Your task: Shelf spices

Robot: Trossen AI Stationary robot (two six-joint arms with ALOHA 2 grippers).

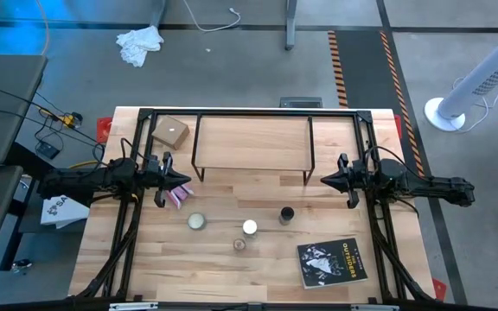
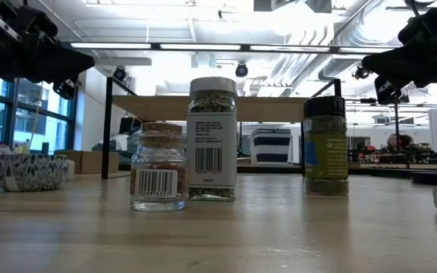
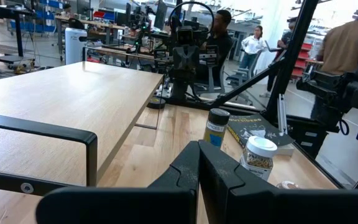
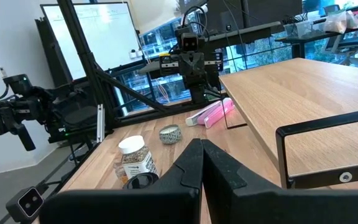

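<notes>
Three jars stand on their bases on the table, in front of the shelf. They are the white-capped jar [image 1: 249, 227] [image 2: 212, 139], the dark jar [image 1: 286, 214] [image 2: 325, 145] and the small clear glass jar [image 1: 239, 244] [image 2: 158, 176] with brownish contents. The shelf [image 1: 253, 142] [image 3: 61, 99] [image 4: 303, 93] stands on thin black legs at the far middle, its wood top bare. My left gripper [image 1: 180, 180] [image 3: 197, 152] hovers shut off the shelf's left end. My right gripper [image 1: 325, 180] [image 4: 201, 148] hovers shut off its right end. Neither touches anything.
A flat patterned round tin [image 1: 196, 221] [image 4: 170, 134] sits left of the jars. A pink packet [image 1: 178, 197] lies under the left gripper. A dark book [image 1: 331, 261] lies at the near right, and a cardboard box [image 1: 170, 131] sits at the far left. People stand beyond the table.
</notes>
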